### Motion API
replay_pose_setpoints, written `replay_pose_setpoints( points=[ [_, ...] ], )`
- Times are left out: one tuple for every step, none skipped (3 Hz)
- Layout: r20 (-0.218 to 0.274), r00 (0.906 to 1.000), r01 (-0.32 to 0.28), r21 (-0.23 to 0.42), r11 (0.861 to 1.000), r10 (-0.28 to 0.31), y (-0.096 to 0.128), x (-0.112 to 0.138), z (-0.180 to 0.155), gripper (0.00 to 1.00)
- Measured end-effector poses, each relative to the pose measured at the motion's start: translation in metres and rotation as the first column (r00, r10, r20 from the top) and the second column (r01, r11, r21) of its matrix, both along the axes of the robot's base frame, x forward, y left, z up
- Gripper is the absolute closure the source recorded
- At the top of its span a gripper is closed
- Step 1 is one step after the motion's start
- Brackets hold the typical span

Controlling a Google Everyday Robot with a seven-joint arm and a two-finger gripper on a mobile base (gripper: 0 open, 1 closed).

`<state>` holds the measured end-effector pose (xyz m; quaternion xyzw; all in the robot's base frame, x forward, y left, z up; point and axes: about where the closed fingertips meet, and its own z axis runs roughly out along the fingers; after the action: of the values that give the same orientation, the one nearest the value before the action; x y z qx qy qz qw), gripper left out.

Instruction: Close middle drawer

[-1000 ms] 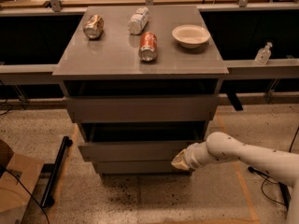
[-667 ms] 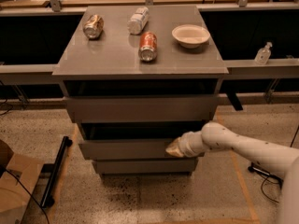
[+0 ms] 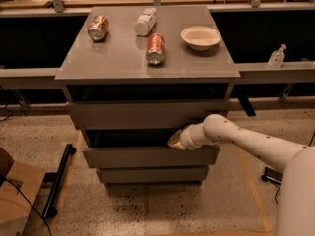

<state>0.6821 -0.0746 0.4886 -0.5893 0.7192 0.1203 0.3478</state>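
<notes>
Because the middle drawer (image 3: 147, 157) juts out from the desk (image 3: 113, 58), second of its three, I hold my gripper (image 3: 176, 140) at the upper right edge of its front, placed to push it in, with the gripper shut.

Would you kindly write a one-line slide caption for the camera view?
The tool sits at the top right edge of the open middle drawer in the grey cabinet.

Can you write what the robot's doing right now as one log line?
middle drawer: partly open | gripper: at top edge of drawer front, right side | goal: close drawer, not yet done
</notes>
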Motion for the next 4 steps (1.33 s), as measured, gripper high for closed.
replay_pose_setpoints(
  points=[
    [-0.009, 0.9993, -0.036, -0.028, 0.999, 0.036, 0.007, -0.006, 0.000, 1.00],
    [-0.044, 0.9971, -0.065, -0.042, 0.997, 0.063, 0.010, -0.014, 0.000, 1.00],
    [-0.117, 0.9907, -0.073, -0.025, 0.997, 0.070, 0.007, -0.021, -0.013, 1.00],
    [-0.189, 0.9796, -0.072, -0.014, 0.997, 0.068, 0.004, -0.026, -0.032, 1.00]
  ],
)
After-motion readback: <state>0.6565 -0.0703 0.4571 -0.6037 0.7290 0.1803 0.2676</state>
